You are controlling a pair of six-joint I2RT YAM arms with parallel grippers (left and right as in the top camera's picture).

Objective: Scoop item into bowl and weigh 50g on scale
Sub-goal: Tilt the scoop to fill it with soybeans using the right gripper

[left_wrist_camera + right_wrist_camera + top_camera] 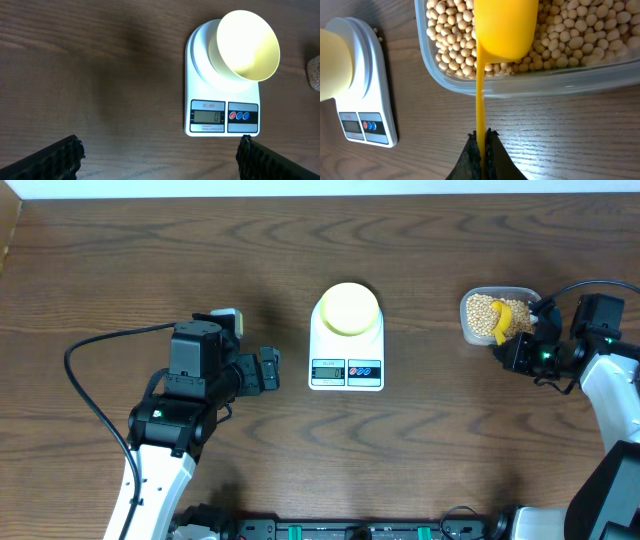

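Wooden tabletop [120, 260] is centred on the scale [346, 345], topped by the bowl [349, 308] for weighing. To its right, the scoop [505, 30] is pinched by the right gripper [482, 140], dipped into the soybeans [450, 40] for loading; the left gripper [160, 150] is held wide.

The left gripper [160, 146] has its jaws spread wide, with bare table [100, 75] between them. Ahead of the left jaw the wood lies open. Ahead of the right jaw stands the scale [222, 117], carrying the bowl [247, 45], and it blocks that side.

The right gripper [482, 139] has its jaws pinched on the scoop [505, 30] handle, leaving no gap. Straight ahead, the tub [520, 85] wall crosses the path, with beans [450, 35] heaped behind it. Left of these jaws, a strip of open table runs between tub and scale.
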